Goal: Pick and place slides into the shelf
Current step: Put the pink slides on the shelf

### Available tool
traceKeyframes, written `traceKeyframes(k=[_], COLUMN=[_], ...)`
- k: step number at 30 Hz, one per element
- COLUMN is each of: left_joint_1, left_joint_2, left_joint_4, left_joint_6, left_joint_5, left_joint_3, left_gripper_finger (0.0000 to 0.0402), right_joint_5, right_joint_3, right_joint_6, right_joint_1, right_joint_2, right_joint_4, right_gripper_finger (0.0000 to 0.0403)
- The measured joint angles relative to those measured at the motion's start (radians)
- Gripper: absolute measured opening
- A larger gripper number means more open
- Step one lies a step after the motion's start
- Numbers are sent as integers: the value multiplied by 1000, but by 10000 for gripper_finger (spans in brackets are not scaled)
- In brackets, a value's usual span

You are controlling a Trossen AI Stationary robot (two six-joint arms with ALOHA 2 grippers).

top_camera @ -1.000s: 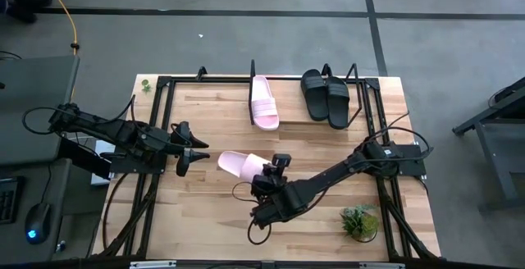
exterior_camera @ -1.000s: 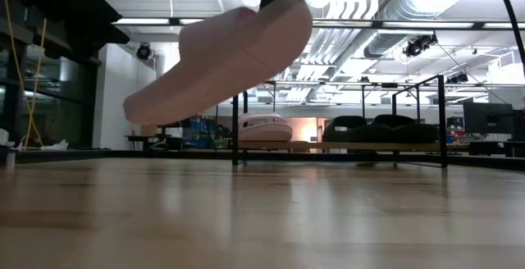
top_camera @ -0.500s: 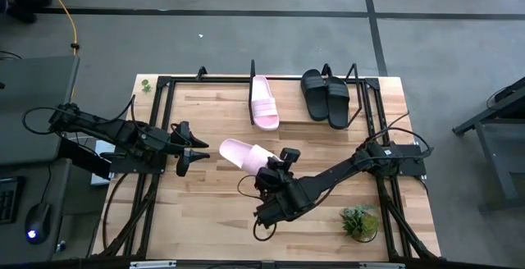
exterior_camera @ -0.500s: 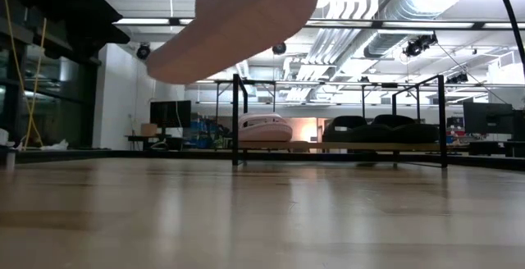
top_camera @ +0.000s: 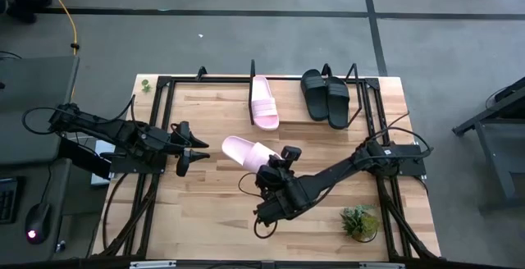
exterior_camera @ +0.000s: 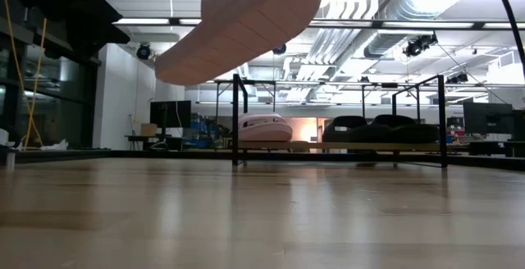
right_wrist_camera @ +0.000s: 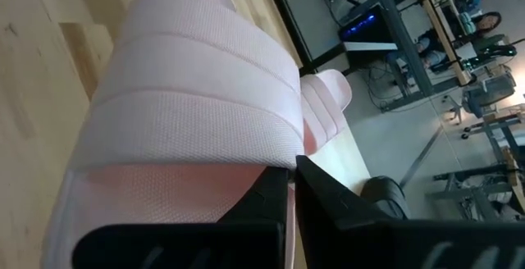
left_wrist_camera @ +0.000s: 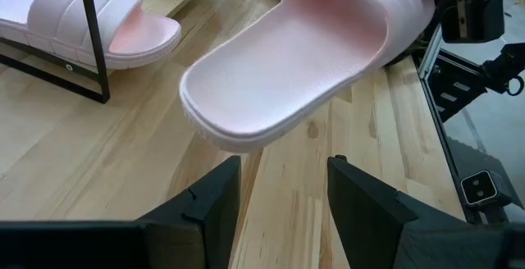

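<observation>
My right gripper (top_camera: pixel 273 168) is shut on a pale pink slide (top_camera: pixel 244 149), which it holds in the air over the table's middle; the low view shows its sole (exterior_camera: pixel 242 25) high above the board. My left gripper (top_camera: pixel 197 148) is open and empty at the table's left, its fingers (left_wrist_camera: pixel 205 207) pointing at the held slide's free end (left_wrist_camera: pixel 246 113). A second pink slide (top_camera: pixel 264 103) and two black slides (top_camera: pixel 326 97) rest flat on the shelf (top_camera: pixel 252 76) at the far edge. My right gripper holds the pink slide by its broad ribbed strap, at the strap's edge (right_wrist_camera: pixel 279 161). A thin pink layer sits pinched between the two fingers (right_wrist_camera: pixel 264 212). The slide is lifted clear of the table, tilted, its free end lower and toward the table's left.
A small green plant (top_camera: pixel 359 221) stands near the front right. A black frame (top_camera: pixel 160 105) edges the table. Bare wooden board (top_camera: pixel 213 212) lies below and in front of the held slide. The shelf's left part (top_camera: pixel 217 88) holds the second pink slide.
My right gripper has gone up and a little toward the far edge with the pink slide. The slide has risen higher above the table and stays tilted, its free end lower.
</observation>
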Motion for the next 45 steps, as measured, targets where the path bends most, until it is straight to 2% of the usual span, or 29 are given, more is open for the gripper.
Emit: traceKeyframes(k=[22, 29, 45], left_joint_1=[0, 0, 0], left_joint_2=[0, 0, 0], left_joint_4=[-1, 0, -1], left_joint_6=[5, 6, 5], left_joint_5=[0, 0, -17], left_joint_3=[0, 0, 0], left_gripper_finger=[168, 168, 168], right_joint_5=[32, 91, 134], right_joint_3=[0, 0, 0], right_joint_6=[-44, -30, -83], right_joint_1=[-96, -98, -136], right_joint_2=[-7, -58, -198], right_joint_4=[1, 0, 0], right_gripper_finger=[0, 0, 0])
